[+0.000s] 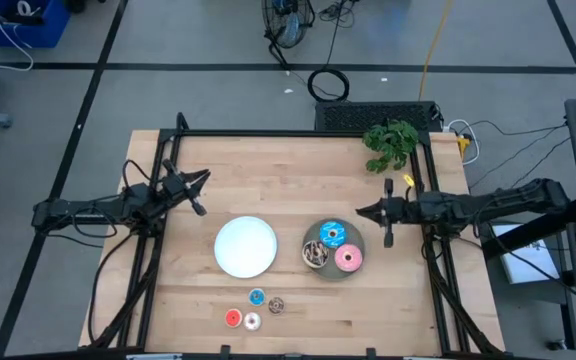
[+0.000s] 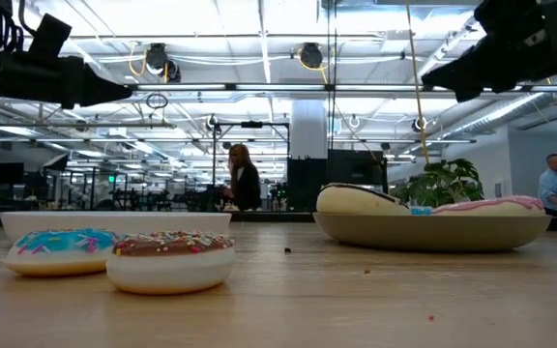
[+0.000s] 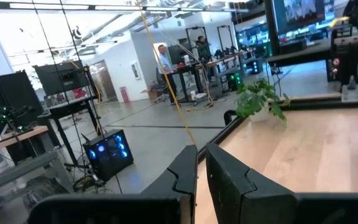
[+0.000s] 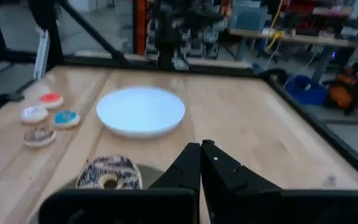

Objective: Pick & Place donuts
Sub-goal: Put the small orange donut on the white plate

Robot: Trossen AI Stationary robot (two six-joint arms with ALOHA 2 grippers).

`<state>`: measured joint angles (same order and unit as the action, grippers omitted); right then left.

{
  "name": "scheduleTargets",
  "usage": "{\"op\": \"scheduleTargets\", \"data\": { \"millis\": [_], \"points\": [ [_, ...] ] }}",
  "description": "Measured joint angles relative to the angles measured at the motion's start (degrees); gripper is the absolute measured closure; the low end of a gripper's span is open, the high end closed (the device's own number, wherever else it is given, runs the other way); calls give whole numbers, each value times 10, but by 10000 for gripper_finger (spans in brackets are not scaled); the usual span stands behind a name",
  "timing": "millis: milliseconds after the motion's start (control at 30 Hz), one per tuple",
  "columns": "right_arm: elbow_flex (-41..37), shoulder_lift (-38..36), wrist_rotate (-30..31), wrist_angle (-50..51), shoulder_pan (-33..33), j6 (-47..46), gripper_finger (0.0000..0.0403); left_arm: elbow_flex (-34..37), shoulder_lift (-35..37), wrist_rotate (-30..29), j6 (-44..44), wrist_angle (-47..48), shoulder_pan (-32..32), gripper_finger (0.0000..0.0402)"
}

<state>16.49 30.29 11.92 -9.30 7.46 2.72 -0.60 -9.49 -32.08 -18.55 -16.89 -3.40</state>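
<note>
While both arms are hanging above the table with nothing in their grasp, the left gripper [image 1: 200,192] is showing its two fingers [image 3: 188,171] pressed nearly together, only a thin slit lying between them, and it is hovering over bare wood near the table's left edge, up and left of the white plate [image 1: 245,246]. The right gripper [image 1: 380,222] is likewise keeping its fingers [image 4: 194,163] closed against each other and holding nothing; it is sitting just right of the grey plate [image 1: 320,268], close to the table's right rail. On the grey plate three larger rings are lying together: the blue drizzled donut [image 1: 332,235] toward the far side, the pink donut [image 1: 348,258] toward the right, and the brown drizzled donut [image 1: 315,253] toward the left. The white plate is resting bare, just left of the grey one and apart from it. Nearer the front edge four tiny rings are lying on the wooden table [image 1: 268,165] in a loose cluster: the tiny blue donut [image 1: 257,297], the tiny brown donut [image 1: 276,305], the red donut [image 1: 233,318] and the white donut [image 1: 252,321]. A green plant [image 1: 391,143] is standing at the far right corner, and a person [image 2: 243,178] is showing in the room beyond.
</note>
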Motion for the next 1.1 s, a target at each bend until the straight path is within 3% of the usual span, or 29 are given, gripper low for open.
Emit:
{"op": "scheduleTargets", "data": {
  "millis": [133,233,467,667,933,1033,1100],
  "points": [
    [-24,-43,-7,2,0,13,402,0,0,0,-6,-5,0,360],
    [-39,-77,-45,-5,0,15,402,0,0,0,-5,-23,0,360],
    [-85,-127,-47,-29,0,35,403,0,0,0,-3,-29,0,360],
    [-100,-134,-47,-33,0,44,403,0,0,7,79,1,1,360],
    [-101,-134,-47,-34,0,36,403,0,-15,141,199,19,9,360],
    [-101,-134,-47,-36,0,40,403,-20,-57,142,248,27,34,360],
    [-101,-134,-47,-47,0,48,403,-56,-99,174,269,23,69,360]
  ]
}}
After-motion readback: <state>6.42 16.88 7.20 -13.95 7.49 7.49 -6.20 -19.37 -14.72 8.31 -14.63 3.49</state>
